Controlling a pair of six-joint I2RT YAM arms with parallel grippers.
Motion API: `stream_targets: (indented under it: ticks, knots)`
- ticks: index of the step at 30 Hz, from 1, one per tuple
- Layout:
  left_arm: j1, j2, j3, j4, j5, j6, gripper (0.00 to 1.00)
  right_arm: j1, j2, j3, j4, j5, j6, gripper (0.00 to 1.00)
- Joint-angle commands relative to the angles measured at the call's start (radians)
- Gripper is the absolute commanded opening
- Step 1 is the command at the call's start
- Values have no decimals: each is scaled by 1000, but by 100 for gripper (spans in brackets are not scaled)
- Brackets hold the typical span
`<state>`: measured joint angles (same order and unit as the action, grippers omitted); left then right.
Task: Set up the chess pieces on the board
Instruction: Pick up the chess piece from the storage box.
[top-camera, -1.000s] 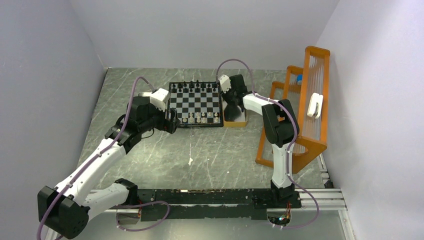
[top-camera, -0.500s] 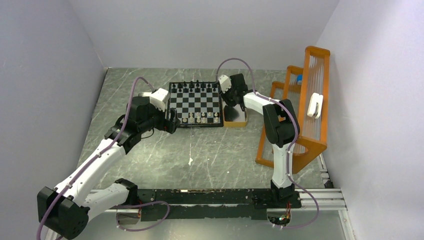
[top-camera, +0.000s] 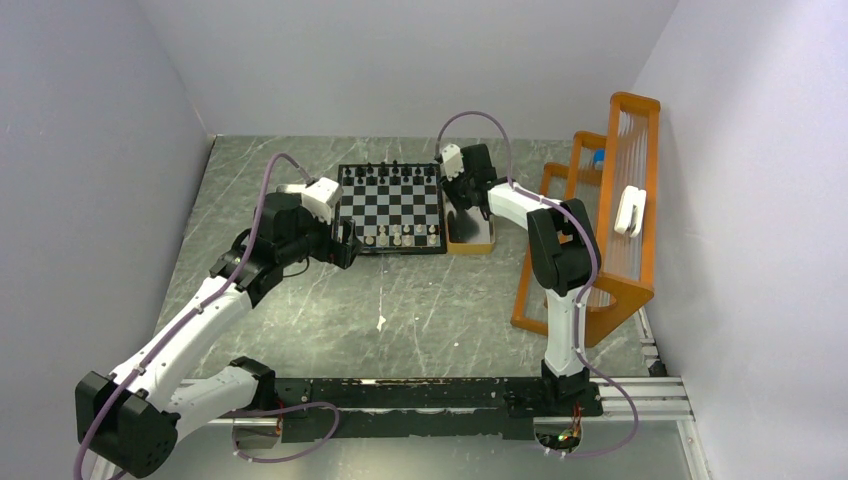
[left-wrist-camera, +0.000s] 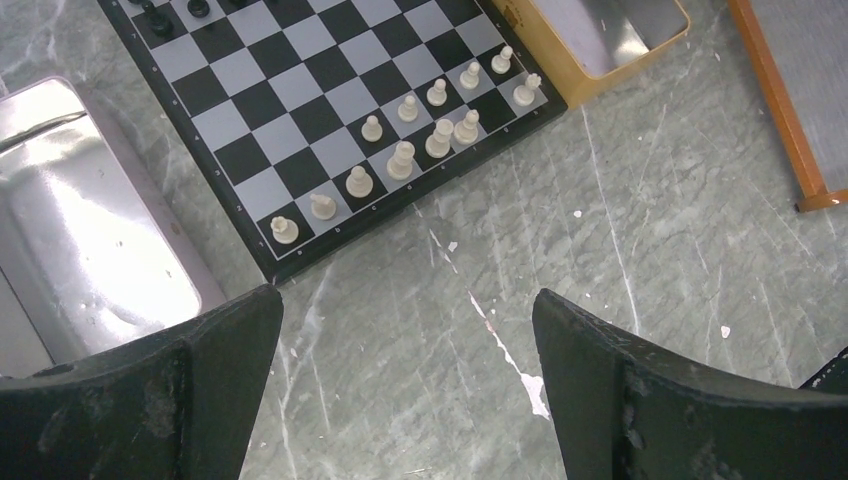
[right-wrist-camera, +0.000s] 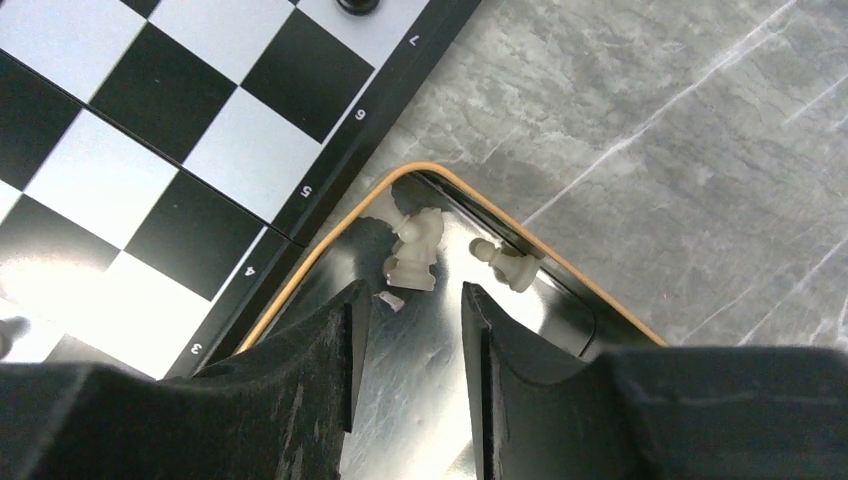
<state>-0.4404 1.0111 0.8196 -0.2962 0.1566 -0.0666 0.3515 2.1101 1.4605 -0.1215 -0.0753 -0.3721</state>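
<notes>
The board (top-camera: 392, 208) lies at the far middle of the table, with black chess pieces (top-camera: 390, 172) along its far edge. Several cream chess pieces (left-wrist-camera: 400, 160) stand in its two near rows. My left gripper (left-wrist-camera: 408, 300) hovers open over bare table just off the board's near left corner, holding nothing. My right gripper (right-wrist-camera: 414, 295) hangs partly open over the tan tray (right-wrist-camera: 560, 268) beside the board (right-wrist-camera: 150, 150). Just beyond its tips are a cream knight (right-wrist-camera: 415, 250) and a toppled cream pawn (right-wrist-camera: 505, 265) in the tray's corner. Nothing sits between the fingers.
A silvery metal tray (left-wrist-camera: 90, 230) lies left of the board, close to my left fingers. An orange rack (top-camera: 610, 230) with a white object (top-camera: 630, 210) on it stands along the right wall. The tan tray (top-camera: 470, 237) touches the board's right edge.
My right wrist has shifted slightly over the tan tray. The left arm has stayed still.
</notes>
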Motion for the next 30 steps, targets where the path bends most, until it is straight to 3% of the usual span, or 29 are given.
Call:
stream_targets:
  ticks: [1, 10, 18, 23, 30]
  knots:
    - [5, -2, 6, 21, 32, -1, 100, -8, 3, 26, 35, -37, 56, 43]
    - [5, 7, 6, 24, 48, -5, 100, -6, 60, 42, 50, 62, 168, 42]
    - [5, 10, 7, 27, 62, -9, 100, -6, 51, -3, 85, 72, 174, 33]
    - [6, 5, 6, 24, 60, -10, 100, -6, 13, -36, 67, 48, 188, 25]
    - [5, -21, -2, 26, 63, -14, 100, -4, -68, -99, 0, 41, 281, 24]
